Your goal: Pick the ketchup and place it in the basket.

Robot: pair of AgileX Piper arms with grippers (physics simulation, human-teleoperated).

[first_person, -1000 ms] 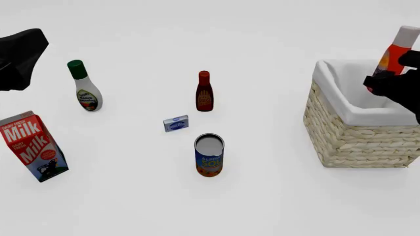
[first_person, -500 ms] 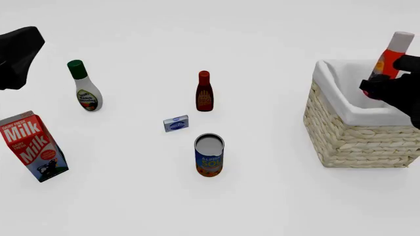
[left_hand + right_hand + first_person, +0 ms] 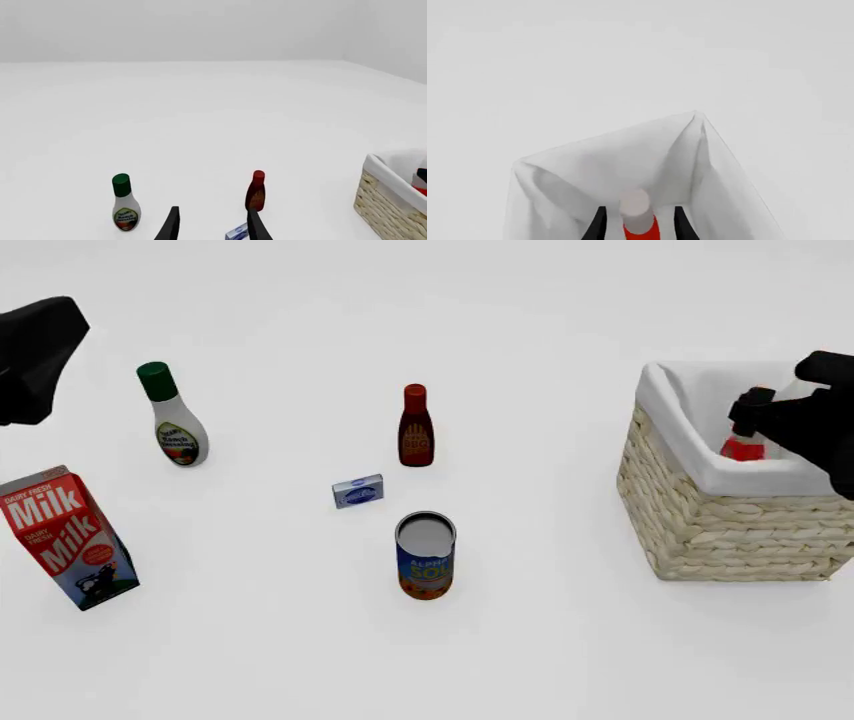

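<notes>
The ketchup [image 3: 742, 448] is inside the basket [image 3: 721, 530], with only a patch of its red body showing above the white-lined rim. In the right wrist view its white cap and red body [image 3: 638, 215] lie between my fingers with a gap on each side, over the basket lining [image 3: 594, 165]. My right gripper [image 3: 755, 408] is open just above the basket's opening. My left gripper [image 3: 212, 231] is open and empty, raised at the far left of the table [image 3: 34, 355]. The basket's corner also shows in the left wrist view [image 3: 387, 205].
A milk carton [image 3: 67, 535] stands at the front left and a white bottle with green cap [image 3: 174, 420] behind it. In the middle are a dark red-brown bottle [image 3: 416, 427], a small blue box [image 3: 358, 491] and a can [image 3: 426, 556].
The ketchup, held tilted above the basket before, has gone down out of the right gripper into the basket. The right gripper has opened. The left arm has barely moved.
</notes>
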